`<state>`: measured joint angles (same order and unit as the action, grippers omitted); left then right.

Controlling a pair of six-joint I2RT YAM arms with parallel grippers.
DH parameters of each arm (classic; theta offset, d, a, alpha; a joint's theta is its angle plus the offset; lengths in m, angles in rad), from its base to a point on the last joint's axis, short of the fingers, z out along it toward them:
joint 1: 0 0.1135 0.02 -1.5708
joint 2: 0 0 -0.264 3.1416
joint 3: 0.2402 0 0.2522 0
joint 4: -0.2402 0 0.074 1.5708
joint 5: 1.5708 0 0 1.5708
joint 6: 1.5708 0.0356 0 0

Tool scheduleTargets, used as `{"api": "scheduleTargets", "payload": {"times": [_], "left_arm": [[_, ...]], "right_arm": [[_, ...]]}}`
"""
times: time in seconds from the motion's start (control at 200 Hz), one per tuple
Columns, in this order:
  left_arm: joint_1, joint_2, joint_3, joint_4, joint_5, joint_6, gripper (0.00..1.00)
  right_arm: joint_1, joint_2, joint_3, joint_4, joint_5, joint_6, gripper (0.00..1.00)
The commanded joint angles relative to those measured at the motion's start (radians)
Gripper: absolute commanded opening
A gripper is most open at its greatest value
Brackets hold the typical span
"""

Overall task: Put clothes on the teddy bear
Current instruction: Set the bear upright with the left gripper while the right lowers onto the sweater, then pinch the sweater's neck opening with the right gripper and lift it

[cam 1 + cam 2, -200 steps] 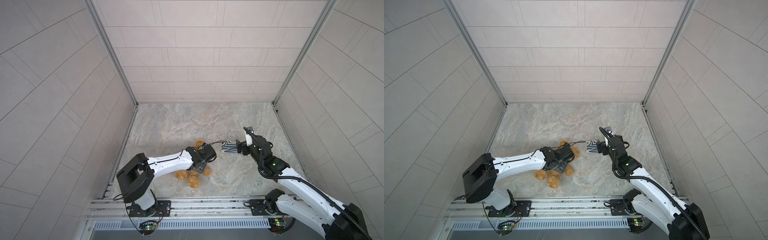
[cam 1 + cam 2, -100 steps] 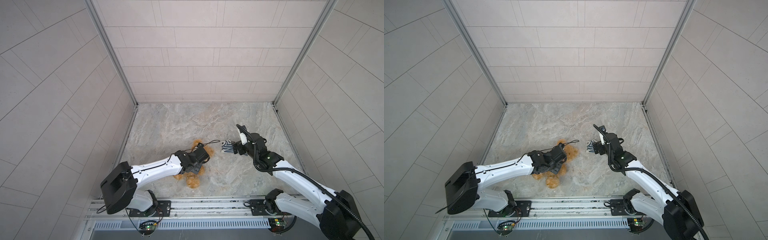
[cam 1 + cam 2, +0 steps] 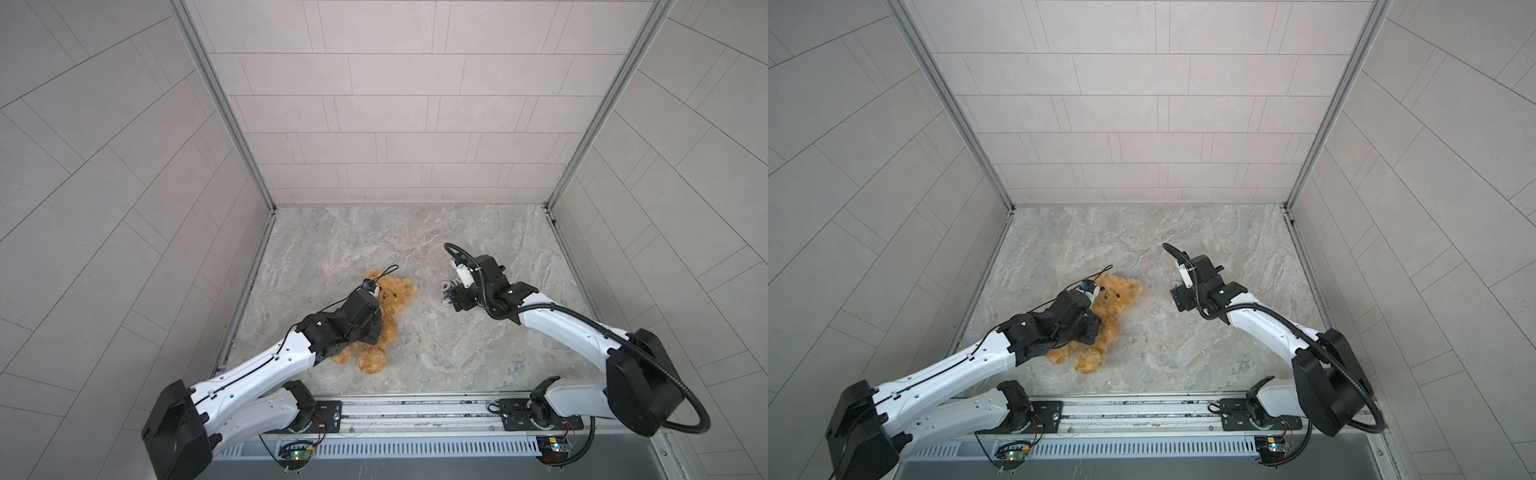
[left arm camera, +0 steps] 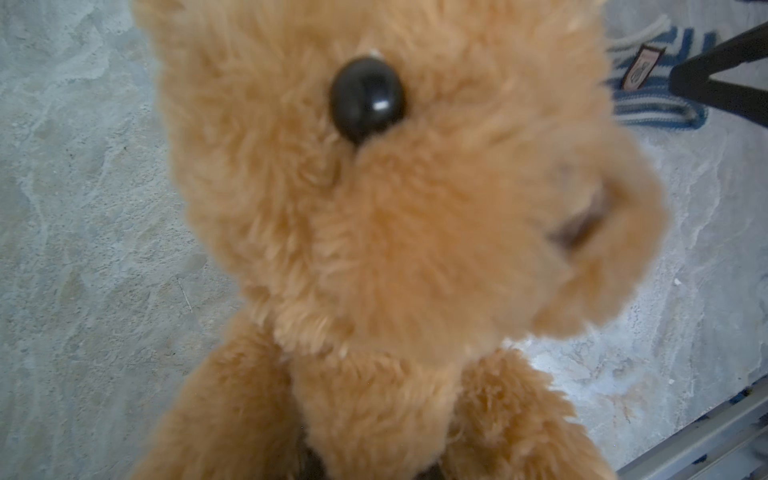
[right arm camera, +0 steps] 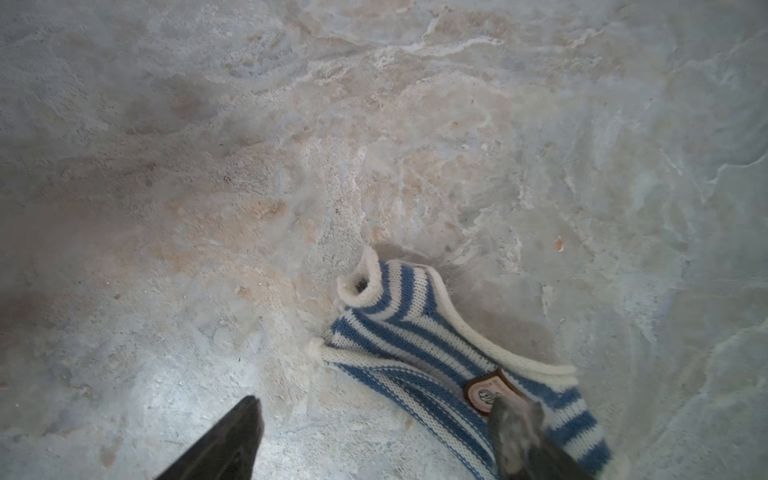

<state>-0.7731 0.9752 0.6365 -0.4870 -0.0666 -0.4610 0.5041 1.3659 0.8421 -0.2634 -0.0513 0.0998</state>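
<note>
Both top views: teddy bear (image 3: 397, 293) (image 3: 1119, 295) face-up, head past left gripper (image 3: 372, 330) (image 3: 1089, 328), legs under wrist, long axis roughly along low, outstretched L arm (image 3: 266, 365)
L wrist: jaws clamped on teddy bear (image 4: 395, 249) torso
R wrist: right gripper (image 5: 380, 401) spread, one tip (image 5: 515, 419) on striped shirt (image 5: 415, 332)

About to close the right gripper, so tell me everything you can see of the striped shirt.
The striped shirt is a small knit in blue and white bands with cream ribbed edging, one short tubular sleeve standing open, and a brown-rimmed badge sewn on it. It lies bunched, not spread, on the marble table, apart from the teddy bear. The open right gripper straddles its edge; one finger sits at the badge, contact unclear.
</note>
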Motion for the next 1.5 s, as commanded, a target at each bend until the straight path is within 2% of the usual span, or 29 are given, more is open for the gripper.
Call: {"api": "scheduleTargets", "payload": {"times": [0.0,0.21,0.35,0.431,0.571,0.871,1.016,1.267,1.497], "left_arm": [[0.031,-0.056,-0.038,0.038,0.000,-0.021,0.21],[0.078,-0.114,-0.105,0.084,0.052,-0.021,0.26],[0.104,-0.161,-0.141,0.103,0.085,-0.034,0.26],[0.106,-0.183,-0.158,0.108,0.084,-0.044,0.26],[0.106,-0.222,-0.192,0.126,0.090,-0.067,0.26],[0.106,-0.237,-0.202,0.158,0.096,-0.061,0.27],[0.106,-0.231,-0.218,0.192,0.118,-0.070,0.26],[0.106,-0.286,-0.238,0.188,0.133,-0.079,0.26],[0.106,-0.322,-0.303,0.228,0.103,-0.115,0.25]], "right_arm": [[0.006,0.059,0.072,-0.064,-0.007,0.028,0.80],[0.036,0.166,0.139,-0.054,0.009,0.029,0.76],[0.053,0.272,0.232,-0.122,0.043,0.047,0.71],[0.054,0.343,0.305,-0.218,0.086,0.064,0.65],[0.059,0.410,0.333,-0.223,0.132,0.076,0.56],[0.075,0.452,0.353,-0.247,0.211,0.111,0.29],[0.116,0.437,0.337,-0.250,0.282,0.131,0.00],[0.229,0.358,0.281,-0.218,0.337,0.262,0.00],[0.254,0.367,0.267,-0.057,0.270,0.405,0.00]]}}
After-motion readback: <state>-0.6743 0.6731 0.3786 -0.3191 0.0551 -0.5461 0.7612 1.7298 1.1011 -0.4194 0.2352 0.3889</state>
